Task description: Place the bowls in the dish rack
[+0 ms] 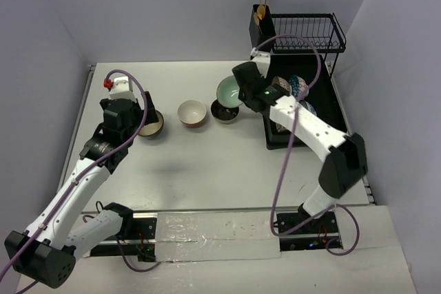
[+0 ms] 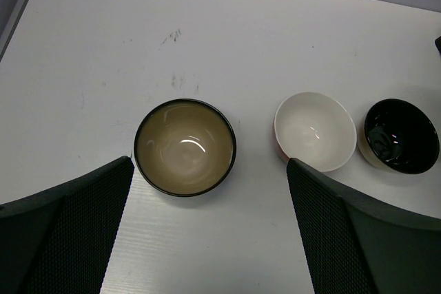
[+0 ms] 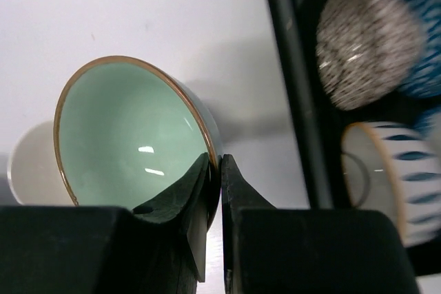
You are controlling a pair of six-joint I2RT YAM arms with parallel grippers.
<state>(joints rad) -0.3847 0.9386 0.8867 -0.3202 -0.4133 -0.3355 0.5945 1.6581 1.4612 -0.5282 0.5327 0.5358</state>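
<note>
My right gripper [image 3: 219,170] is shut on the rim of the mint green bowl [image 3: 131,135], holding it tilted above the table, just left of the dish rack [image 1: 324,111]; the bowl also shows in the top view [image 1: 229,91]. My left gripper [image 2: 210,191] is open above the tan dark-rimmed bowl [image 2: 185,147], which stands on the table [image 1: 153,126]. The white bowl with red outside [image 1: 192,113] and a bowl with a black inside [image 1: 225,111] stand in the middle. A brown-white patterned bowl [image 3: 365,43] and blue patterned bowls [image 3: 389,180] lie in the rack.
The rack's raised wire shelf [image 1: 306,32] and a cutlery holder with gold forks [image 1: 262,5] stand at the back right. The rack's black rim [image 3: 293,80] runs just right of the held bowl. White walls close in behind and at both sides.
</note>
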